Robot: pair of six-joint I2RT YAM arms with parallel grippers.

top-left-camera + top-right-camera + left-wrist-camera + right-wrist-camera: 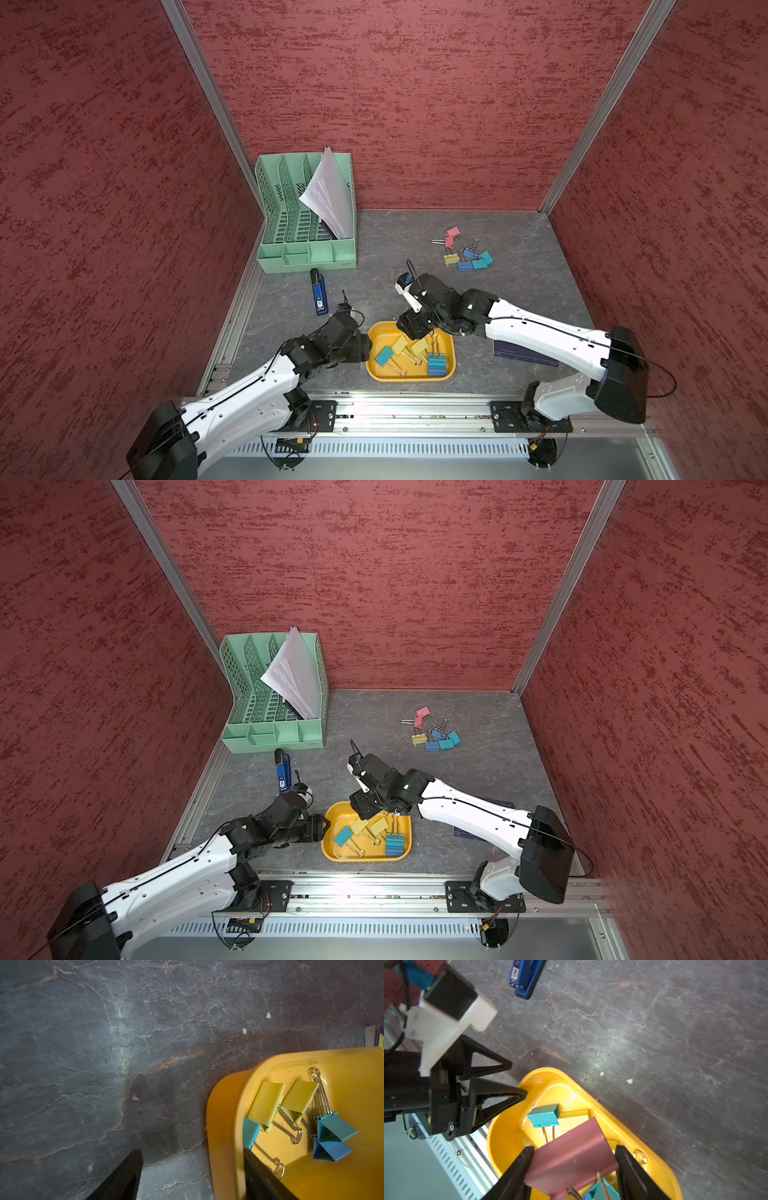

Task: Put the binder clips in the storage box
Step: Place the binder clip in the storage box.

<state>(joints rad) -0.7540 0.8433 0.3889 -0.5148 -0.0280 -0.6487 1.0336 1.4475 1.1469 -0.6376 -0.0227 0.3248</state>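
Note:
The yellow-orange storage box (386, 332) (336, 812) sits near the table's front edge. Inside it lie several binder clips: a teal one (384, 355), two yellow ones (400, 345) and a blue and teal pair (436, 365). My right gripper (415, 330) (574, 1148) hangs over the box's far side, shut on a pink binder clip (571, 1159). My left gripper (368, 347) (192, 1151) is open and straddles the box's left wall (224, 1115), one finger inside and one outside. More binder clips (465, 255) lie in a loose pile at the back right.
A mint-green file organizer (307, 249) holding papers stands in the back left corner. A dark blue stapler (319, 293) lies in front of it. A dark flat booklet (519, 355) lies under the right arm. Red walls close three sides.

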